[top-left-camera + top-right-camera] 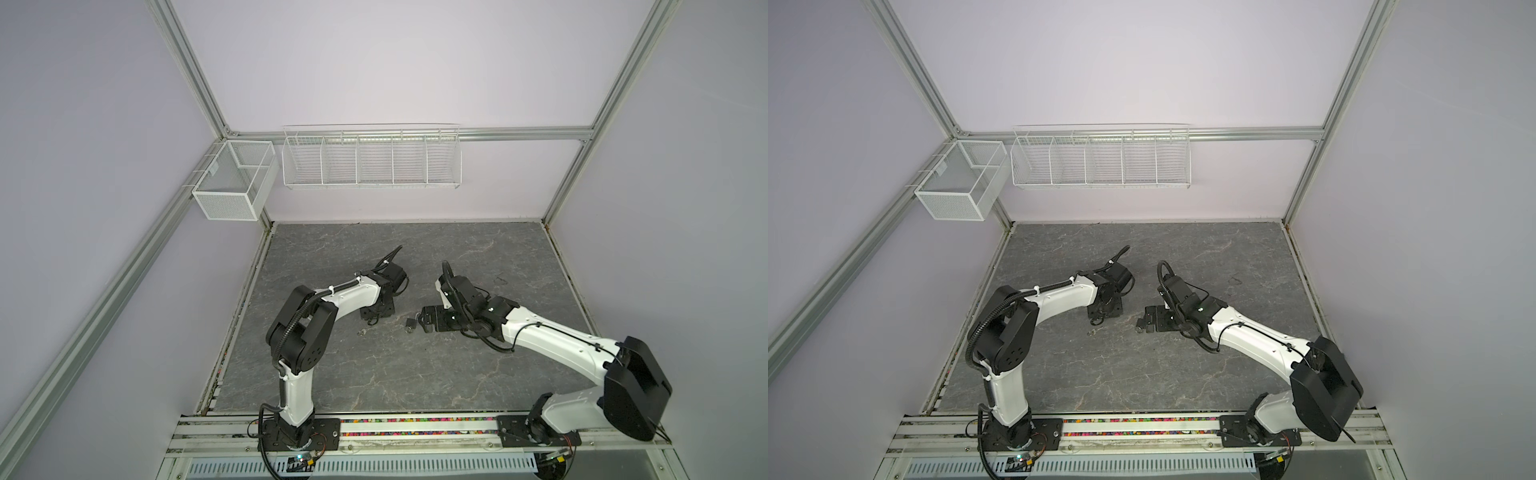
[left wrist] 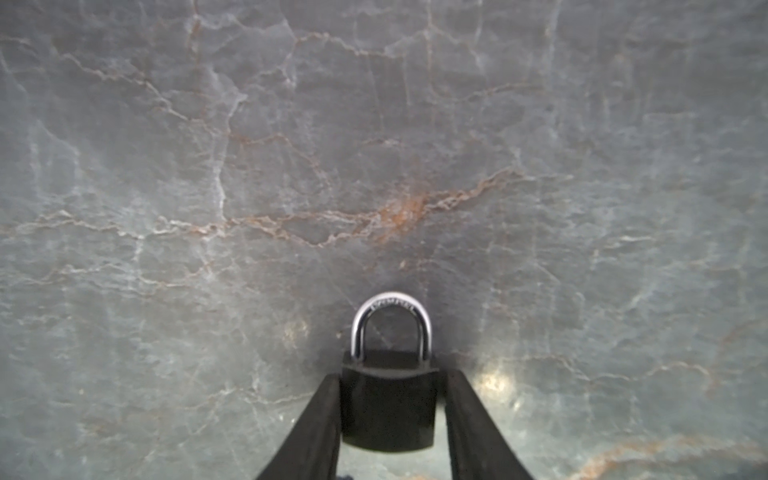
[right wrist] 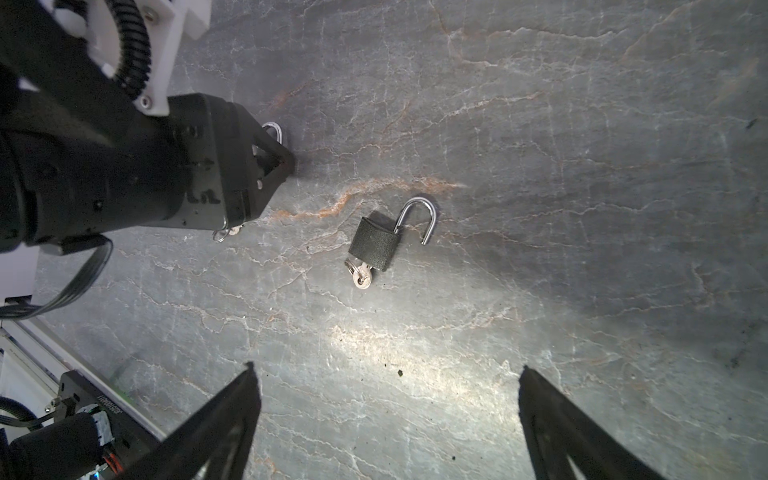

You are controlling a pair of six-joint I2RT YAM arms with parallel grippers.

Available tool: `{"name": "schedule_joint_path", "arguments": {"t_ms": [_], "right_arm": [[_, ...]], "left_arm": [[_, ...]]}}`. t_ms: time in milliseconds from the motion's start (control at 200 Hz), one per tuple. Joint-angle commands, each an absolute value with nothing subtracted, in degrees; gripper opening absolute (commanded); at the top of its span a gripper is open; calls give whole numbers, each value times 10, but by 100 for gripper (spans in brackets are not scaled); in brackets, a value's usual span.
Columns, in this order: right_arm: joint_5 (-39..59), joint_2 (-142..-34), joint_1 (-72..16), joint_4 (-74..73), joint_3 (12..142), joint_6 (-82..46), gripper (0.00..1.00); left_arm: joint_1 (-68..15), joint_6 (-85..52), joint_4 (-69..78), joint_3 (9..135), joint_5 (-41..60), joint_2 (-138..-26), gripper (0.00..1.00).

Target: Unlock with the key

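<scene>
Left end effector (image 2: 392, 374) straddles padlock (image 2: 388, 409), shackle (image 2: 390, 305) pointing out past fingertips (image 2: 328, 399).

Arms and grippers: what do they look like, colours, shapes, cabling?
The left arm and right arm have glossy white link shells, chunky black joint housings and black base plates. Black corrugated conduit runs along the left arm; thinner black cables loop off the right. The left gripper and right gripper are matte black, tapering to points.
</scene>
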State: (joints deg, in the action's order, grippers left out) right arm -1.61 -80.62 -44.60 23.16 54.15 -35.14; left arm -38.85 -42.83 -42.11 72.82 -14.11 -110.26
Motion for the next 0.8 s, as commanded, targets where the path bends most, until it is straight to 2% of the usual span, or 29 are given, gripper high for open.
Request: {"name": "schedule_joint_path", "arguments": {"t_ms": [0,130,240,320,445,700,795], "right_arm": [[-9,-798,-442,239,536,-354,98],[-9,-798,-442,239,535,-359,98],[-8,-798,-443,235,534,-364,98],[-5,-799,-444,233,536,-365,99],[-8,-797,-448,241,540,-370,99],[-16,-826,-480,268,576,-414,100],[-19,-852,-506,260,594,-449,95]], "left_arm": [[-383,-434,-438,733,-146,-1113,41],[-378,-431,-434,731,-142,-1111,41],[-372,-436,-421,723,-132,-1109,37],[-370,-434,-417,721,-131,-1102,29],[-367,-431,-419,722,-137,-1086,22],[-337,-433,-415,702,-142,-966,14],[-313,-431,-420,684,-144,-905,11]]}}
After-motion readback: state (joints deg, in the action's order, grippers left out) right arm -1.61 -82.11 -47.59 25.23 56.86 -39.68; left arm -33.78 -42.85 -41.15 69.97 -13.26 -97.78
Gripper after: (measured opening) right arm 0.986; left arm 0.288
